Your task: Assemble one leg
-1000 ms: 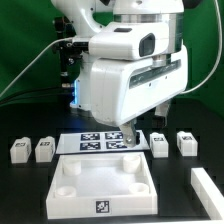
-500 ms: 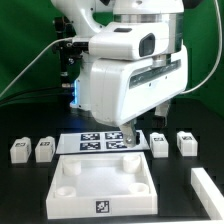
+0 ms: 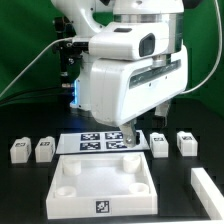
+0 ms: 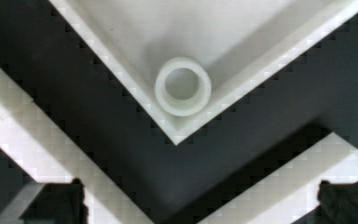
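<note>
Four legs lie on the black table in the exterior view: two on the left and two on the right, each a small white block with a tag. My gripper hangs open and empty above the table by the front right corner of the large white plate, apart from every leg. In the wrist view the gripper is wide open. One corner of the plate with a round socket lies below it. No leg shows in the wrist view.
The marker board lies behind the plate, partly hidden by the gripper. A long white strip lies at the exterior view's front right. The big white arm body fills the middle of that view. A green backdrop stands behind.
</note>
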You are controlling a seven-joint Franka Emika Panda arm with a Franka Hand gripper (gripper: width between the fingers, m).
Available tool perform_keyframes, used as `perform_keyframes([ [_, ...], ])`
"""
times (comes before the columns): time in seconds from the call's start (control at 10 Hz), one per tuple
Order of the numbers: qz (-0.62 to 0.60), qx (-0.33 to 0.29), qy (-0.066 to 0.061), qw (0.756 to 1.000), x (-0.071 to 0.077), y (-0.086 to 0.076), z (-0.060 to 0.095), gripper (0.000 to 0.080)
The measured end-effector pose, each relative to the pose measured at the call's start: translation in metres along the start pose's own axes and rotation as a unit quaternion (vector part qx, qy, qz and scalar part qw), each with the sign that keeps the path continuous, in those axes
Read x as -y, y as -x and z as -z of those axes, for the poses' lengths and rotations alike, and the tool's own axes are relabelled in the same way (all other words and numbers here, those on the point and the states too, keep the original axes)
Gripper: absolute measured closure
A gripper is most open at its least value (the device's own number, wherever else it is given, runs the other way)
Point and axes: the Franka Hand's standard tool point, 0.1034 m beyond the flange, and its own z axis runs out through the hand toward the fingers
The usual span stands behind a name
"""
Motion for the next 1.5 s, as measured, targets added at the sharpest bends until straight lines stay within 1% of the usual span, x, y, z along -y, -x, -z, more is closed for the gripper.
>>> perform_keyframes([
  [0.5,0.009,0.0,0.0,1.0,0.0,0.0,0.0,0.0149],
  [0.7,0.111,0.001,0.001,0.994,-0.001,0.002,0.0,0.0149],
  [0.8,0.168,0.001,0.002,0.986,0.0,0.007,0.0,0.0149],
  [0.9,0.22,0.003,0.002,0.975,0.006,0.024,0.001,0.0149],
  [1.0,0.279,0.003,0.004,0.96,0.015,0.042,-0.001,0.0149],
  [1.1,0.325,0.004,0.002,0.946,0.024,0.068,-0.009,0.0149],
  [1.2,0.377,0.005,-0.004,0.926,0.028,0.087,-0.018,0.0149],
  [1.3,0.388,0.004,-0.01,0.921,0.033,0.107,-0.03,0.0149],
  [1.4,0.374,0.001,-0.015,0.927,0.04,0.126,-0.046,0.0149],
  [1.5,0.369,0.0,-0.02,0.929,0.043,0.134,-0.058,0.0149],
])
